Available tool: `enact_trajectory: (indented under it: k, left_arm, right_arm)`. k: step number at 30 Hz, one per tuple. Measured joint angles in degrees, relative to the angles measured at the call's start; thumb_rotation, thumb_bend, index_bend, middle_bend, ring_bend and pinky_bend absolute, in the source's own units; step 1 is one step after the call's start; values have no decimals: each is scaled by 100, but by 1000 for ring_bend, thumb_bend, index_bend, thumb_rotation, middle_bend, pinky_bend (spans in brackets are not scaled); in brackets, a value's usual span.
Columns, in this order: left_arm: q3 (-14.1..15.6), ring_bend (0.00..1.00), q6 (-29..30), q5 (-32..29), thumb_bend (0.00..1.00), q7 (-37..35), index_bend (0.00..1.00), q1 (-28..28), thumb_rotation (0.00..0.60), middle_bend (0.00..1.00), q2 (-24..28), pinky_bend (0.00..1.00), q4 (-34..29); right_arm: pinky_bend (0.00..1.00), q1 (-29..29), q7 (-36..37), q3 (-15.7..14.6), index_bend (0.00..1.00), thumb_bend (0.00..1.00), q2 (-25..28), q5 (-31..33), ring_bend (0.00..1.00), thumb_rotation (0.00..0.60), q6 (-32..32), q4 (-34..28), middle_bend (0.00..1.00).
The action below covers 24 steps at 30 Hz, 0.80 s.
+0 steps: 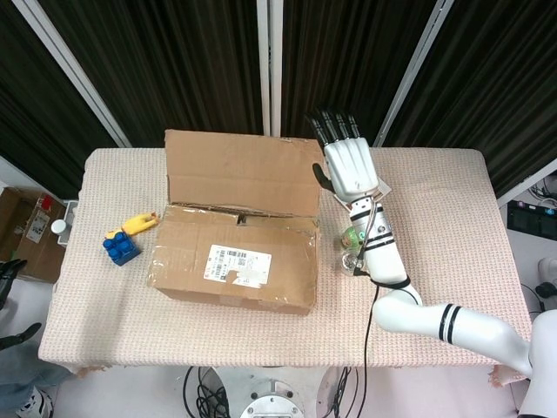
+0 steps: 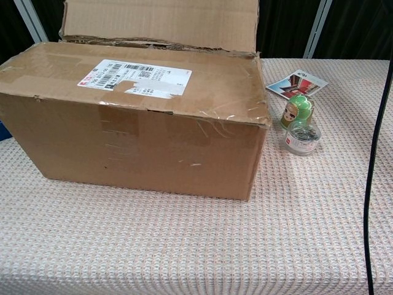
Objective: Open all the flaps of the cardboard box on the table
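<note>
My right robot hand [image 1: 350,165], fingers spread and grasping nothing, sits beside the raised back flap [image 1: 241,171]; the labelled front flap [image 1: 233,257] apparently lies closed, down-left.

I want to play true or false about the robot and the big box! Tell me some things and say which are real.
1. The far flap of the cardboard box stands up. True.
2. The front flap with the white label is open too. False: it lies flat and closed on the box.
3. The right robot hand holds a blue toy. False: it holds nothing, with its fingers straight beside the raised flap.
4. A blue block toy sits on the table left of the box. True.
5. The little green figure sits on top of the box. False: it stands on the table right of the box.
</note>
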Motion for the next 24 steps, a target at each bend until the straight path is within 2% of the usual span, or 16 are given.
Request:
enact_trajectory:
  k: [7, 10, 14, 20, 24]
  left_arm:
    - [-35, 116, -41, 37, 0, -53, 103, -72, 600, 133, 22, 223, -22]
    - [-90, 116, -74, 139, 0, -200, 104, -190, 600, 132, 106, 224, -91]
    - [-225, 116, -223, 266, 4, -581, 121, -478, 600, 142, 335, 225, -348]
    - [-577, 116, -981, 336, 34, -1102, 133, -1291, 600, 167, 753, 226, -943]
    - [-887, 116, -1843, 138, 21, -1255, 135, -1997, 600, 183, 883, 228, -1288]
  right_arm:
    - [0, -291, 353, -141, 0, 327, 391, -318, 0, 600, 255, -435, 0]
    - [0, -646, 578, -294, 0, 327, 731, -714, 0, 600, 559, -765, 0]
    - [0, -1411, 1050, -625, 0, 327, 1357, -1375, 0, 600, 1176, -1201, 0]
    - [0, -2699, 2112, -1181, 0, 324, 2198, -2233, 0, 600, 2302, -1546, 0]
    - [0, -3433, 2757, -1516, 0, 324, 2700, -2748, 0, 600, 3023, -1625, 0]
